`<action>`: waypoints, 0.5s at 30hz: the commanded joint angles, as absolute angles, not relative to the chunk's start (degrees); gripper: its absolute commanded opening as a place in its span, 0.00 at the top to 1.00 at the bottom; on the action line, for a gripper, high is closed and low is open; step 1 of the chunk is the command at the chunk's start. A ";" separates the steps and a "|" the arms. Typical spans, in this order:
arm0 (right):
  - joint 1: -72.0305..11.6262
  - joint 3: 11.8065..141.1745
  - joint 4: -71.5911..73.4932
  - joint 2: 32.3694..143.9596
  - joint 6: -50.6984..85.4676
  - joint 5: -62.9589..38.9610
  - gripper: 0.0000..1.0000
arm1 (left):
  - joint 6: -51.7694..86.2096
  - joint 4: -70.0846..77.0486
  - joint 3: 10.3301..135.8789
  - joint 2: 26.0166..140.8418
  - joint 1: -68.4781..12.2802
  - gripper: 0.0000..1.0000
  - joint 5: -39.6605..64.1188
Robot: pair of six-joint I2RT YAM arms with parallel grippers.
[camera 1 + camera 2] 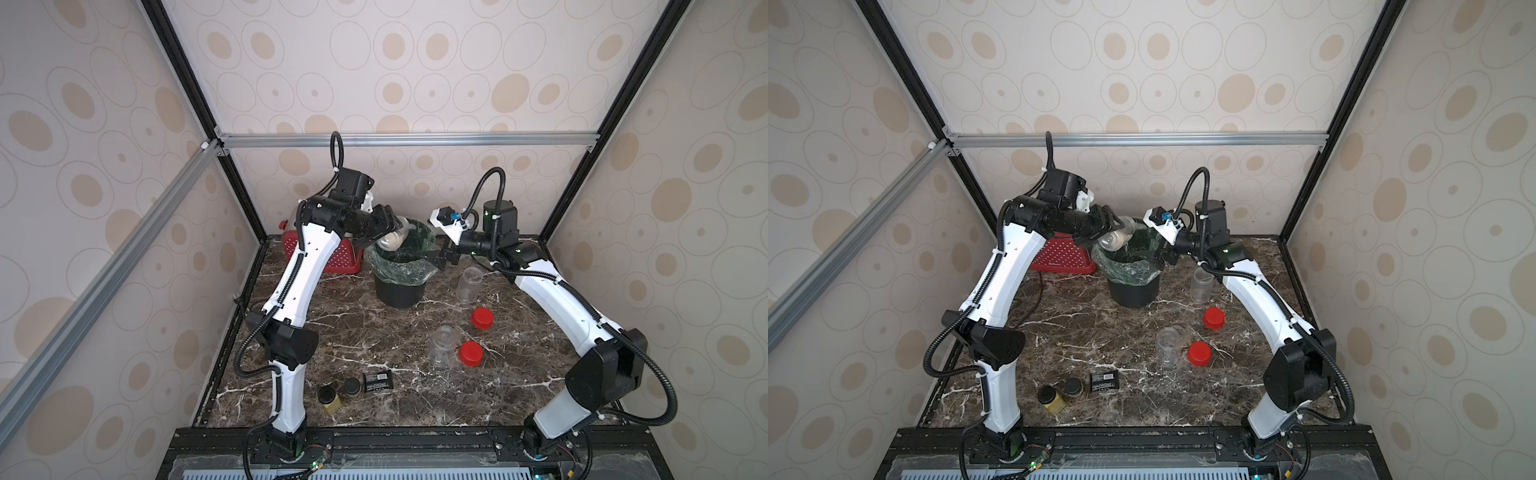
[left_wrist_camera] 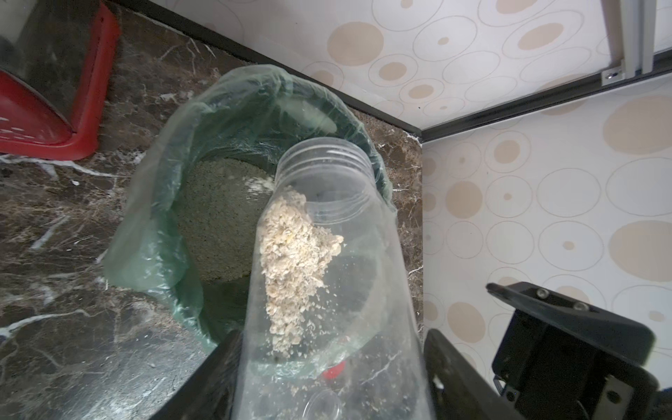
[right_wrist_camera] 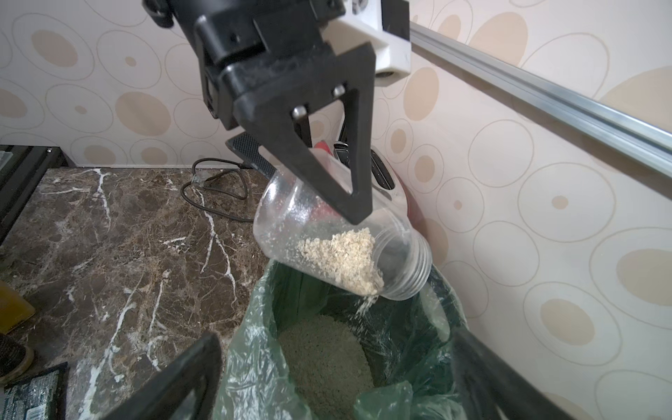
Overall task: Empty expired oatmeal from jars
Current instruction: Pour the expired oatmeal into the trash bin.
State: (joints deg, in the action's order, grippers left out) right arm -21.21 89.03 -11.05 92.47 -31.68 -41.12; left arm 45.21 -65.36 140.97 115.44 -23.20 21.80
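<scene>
My left gripper [image 1: 384,228] [image 2: 331,363] is shut on a clear, lidless jar [image 1: 392,240] [image 1: 1119,239] [image 2: 327,218] [image 3: 283,218], tipped mouth-down over the black bin [image 1: 399,291] [image 1: 1133,291] with its green bag [image 2: 152,218] [image 3: 254,327]. Pale oatmeal [image 2: 294,262] [image 3: 342,262] lies along the jar's lower wall and trickles from its neck. A heap of oatmeal [image 2: 218,218] [image 3: 320,349] lies in the bag. My right gripper [image 1: 436,259] [image 3: 334,345] is open, its fingers standing either side of the bin's right rim. Two empty jars [image 1: 469,284] [image 1: 444,345] stand on the counter.
Two red lids [image 1: 482,318] [image 1: 471,353] lie beside the empty jars. A red basket [image 1: 340,257] sits behind the bin at the back left. Two black-lidded spice jars [image 1: 330,399] [image 1: 353,388] and a black packet [image 1: 378,381] lie near the front.
</scene>
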 commanded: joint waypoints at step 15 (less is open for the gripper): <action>-22.05 80.02 3.77 90.87 -42.11 -43.80 0.01 | 63.11 -51.03 129.21 109.64 -23.00 1.00 30.16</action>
State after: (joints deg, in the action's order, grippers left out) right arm -21.30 78.35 1.85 89.82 -40.16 -42.28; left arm 54.87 -57.84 129.84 112.14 -23.24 26.79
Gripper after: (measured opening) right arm 0.988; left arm 0.725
